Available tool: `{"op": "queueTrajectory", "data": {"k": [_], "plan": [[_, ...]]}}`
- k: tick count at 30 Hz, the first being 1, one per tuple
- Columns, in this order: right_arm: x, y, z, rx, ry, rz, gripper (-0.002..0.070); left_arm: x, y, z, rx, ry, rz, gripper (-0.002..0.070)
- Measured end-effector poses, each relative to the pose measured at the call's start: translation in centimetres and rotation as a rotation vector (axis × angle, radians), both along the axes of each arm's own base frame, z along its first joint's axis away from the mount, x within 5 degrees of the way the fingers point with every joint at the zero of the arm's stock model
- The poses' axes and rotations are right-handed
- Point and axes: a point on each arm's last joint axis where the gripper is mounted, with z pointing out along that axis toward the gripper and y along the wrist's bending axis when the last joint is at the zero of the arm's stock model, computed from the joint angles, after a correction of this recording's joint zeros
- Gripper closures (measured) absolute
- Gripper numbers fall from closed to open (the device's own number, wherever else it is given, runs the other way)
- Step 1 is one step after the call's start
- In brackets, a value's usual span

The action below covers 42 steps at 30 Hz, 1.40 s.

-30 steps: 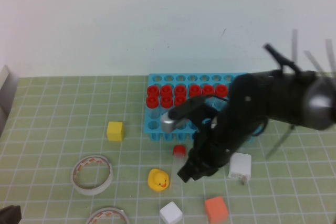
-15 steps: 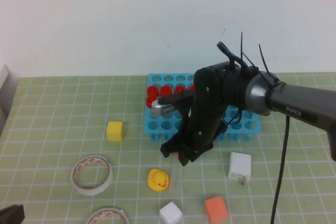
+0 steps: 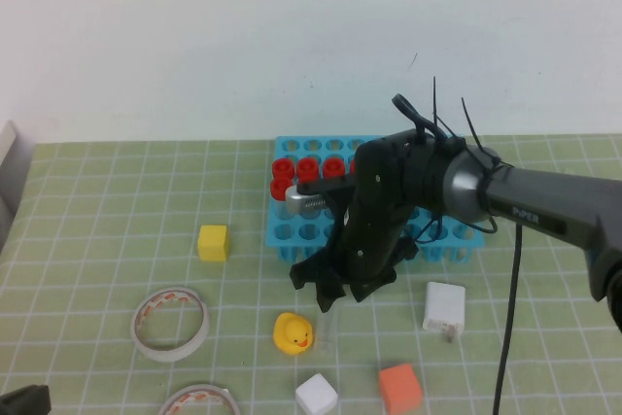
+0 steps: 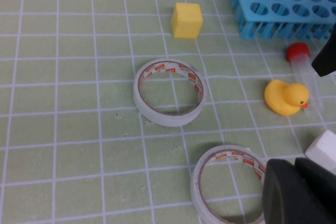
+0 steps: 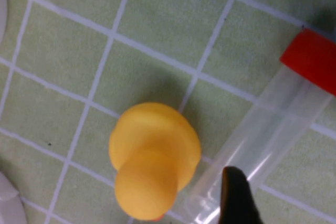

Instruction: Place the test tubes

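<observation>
While L claw sits closed near-left, R claw gapes over clear cylindrical tube.

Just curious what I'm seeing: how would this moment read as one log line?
right tool: open over test tube lying beside duck | left tool: shut, near tape roll | rack: partly filled

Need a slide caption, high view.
Right hand open over red-capped clear plastic tube beside yellow rubber duck; left hand shut, near-left corner.

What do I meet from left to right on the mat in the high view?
Shut left gripper at the near-left corner → yellow block → duck → orange block → white plug. Open right gripper hovers over the lying tube.
</observation>
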Motion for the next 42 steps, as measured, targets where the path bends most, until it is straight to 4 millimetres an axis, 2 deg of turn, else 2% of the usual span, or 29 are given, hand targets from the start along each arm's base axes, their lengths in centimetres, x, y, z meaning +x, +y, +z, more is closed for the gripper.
{"op": "queueTrajectory", "data": {"k": [9, 18, 29, 42], "plan": [[-0.3, 0.4, -1.7, 0.006, 0.046, -0.029, 0.0288, 0.0, 0.0, -0.1, 0.012, 0.004, -0.012, 0.0676], [-1.4, 1.5, -2.7, -0.069, 0.017, 0.053, 0.0288, 0.0, -0.1, 0.0, 0.012, 0.003, -0.014, 0.0676], [-2.0, 0.6, -3.1, -0.166, 0.09, 0.085, 0.0288, 0.0, -0.1, 0.0, 0.01, 0.003, -0.014, 0.0676], [-1.9, 0.3, -3.1, -0.199, 0.081, 0.1, 0.0293, 0.0, -0.1, 0.0, 0.01, 0.003, -0.014, 0.0676]]}}
